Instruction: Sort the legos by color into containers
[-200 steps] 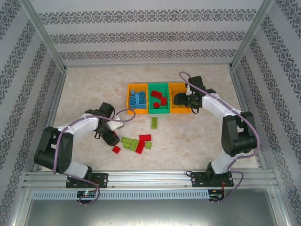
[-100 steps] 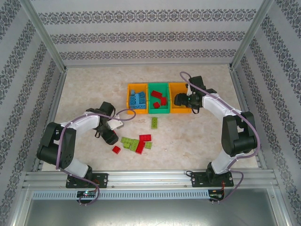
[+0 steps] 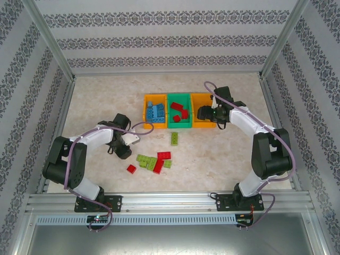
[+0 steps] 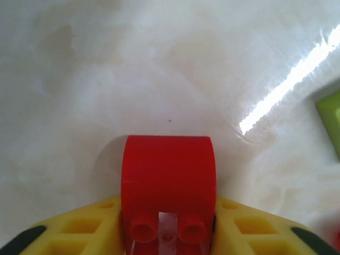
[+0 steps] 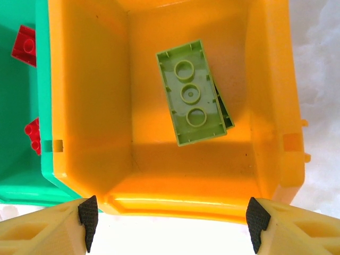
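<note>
You are looking at three bins: two orange bins (image 3: pixel 154 125) and one green bin (image 3: pixel 179 126). Loose on the table (image 3: pixel 223 154), you are seeing three red bricks (image 3: pixel 164 155) and about five green bricks (image 3: pixel 174 138). Three more red ones are lying binned, and at least one green. The blue bricks (image 3: pixel 155 111) are crowding too tightly to count.

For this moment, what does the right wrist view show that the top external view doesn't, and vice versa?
Right wrist: a light green brick lying hollow side up inside the right orange bin, with the open right gripper at its near wall. Top external: blue bricks in the left orange bin, loose red and green bricks on the table, the left gripper beside them. Both: that orange bin and the green bin with red bricks.
</note>
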